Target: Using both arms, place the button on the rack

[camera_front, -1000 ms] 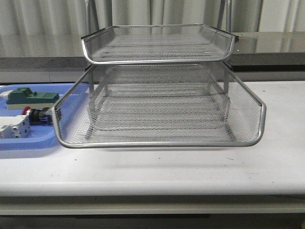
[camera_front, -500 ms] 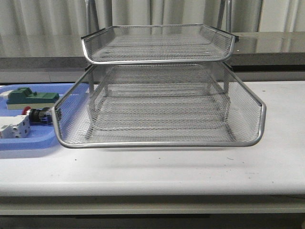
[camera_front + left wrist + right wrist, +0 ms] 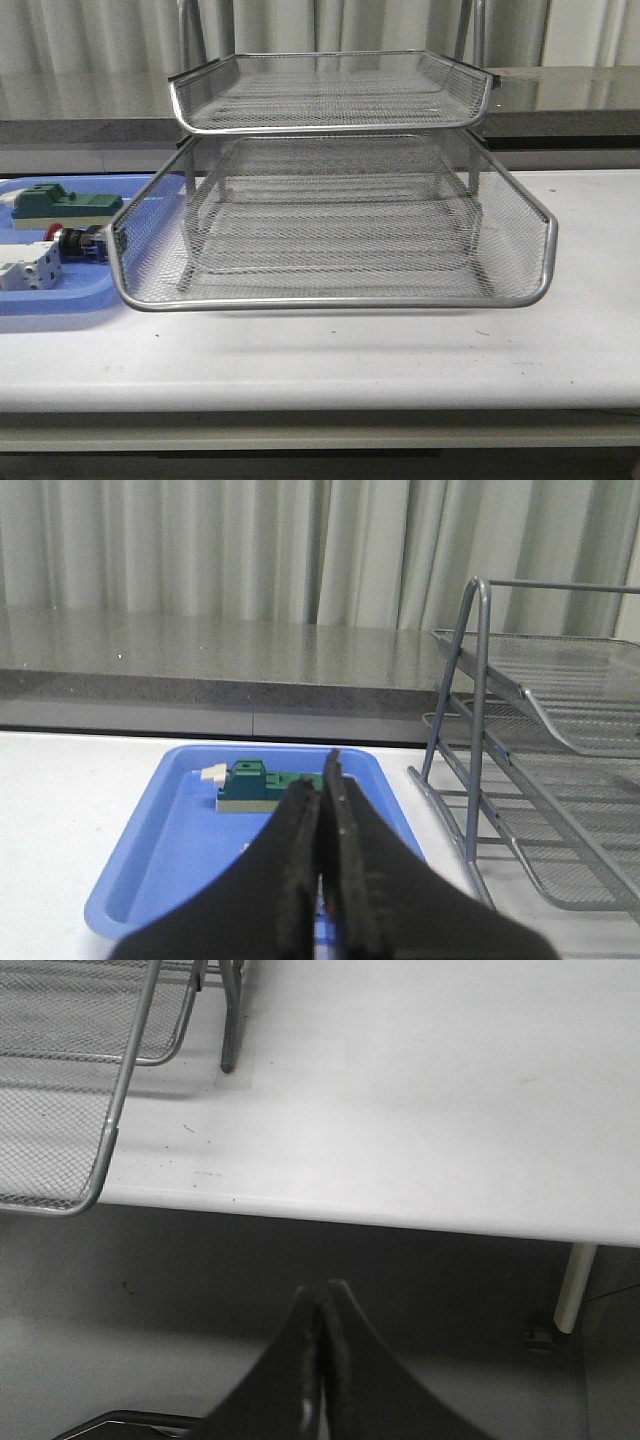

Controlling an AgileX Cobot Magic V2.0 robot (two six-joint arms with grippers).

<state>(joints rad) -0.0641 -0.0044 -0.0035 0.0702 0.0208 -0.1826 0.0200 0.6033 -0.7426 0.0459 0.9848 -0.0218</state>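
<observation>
A blue plastic tray point(image 3: 60, 297) is sitting at the left end of the white worktop point(image 3: 330, 350), carrying three small parts: a green-and-cream block point(image 3: 55, 203) toward the back, a white terminal block point(image 3: 30, 270) toward the front, and the button point(image 3: 78, 242) lying on its side between them. The button is showing a red round head at its left end, a black cylindrical body and a blue rear block, and is lying just beside the lower tier's left rim. The rack point(image 3: 330, 190), a silver wire-mesh letter tray on a metal frame, is standing mid-worktop with its lower tier slid forward; both visible tiers are holding nothing. Neither arm is appearing in the front view. In the wrist views, the left gripper point(image 3: 322, 800) is hovering over the blue tray with its jaws pressed together on nothing, while the right gripper point(image 3: 322, 1305) is hanging past the worktop's edge, jaws likewise closed and empty.
</observation>
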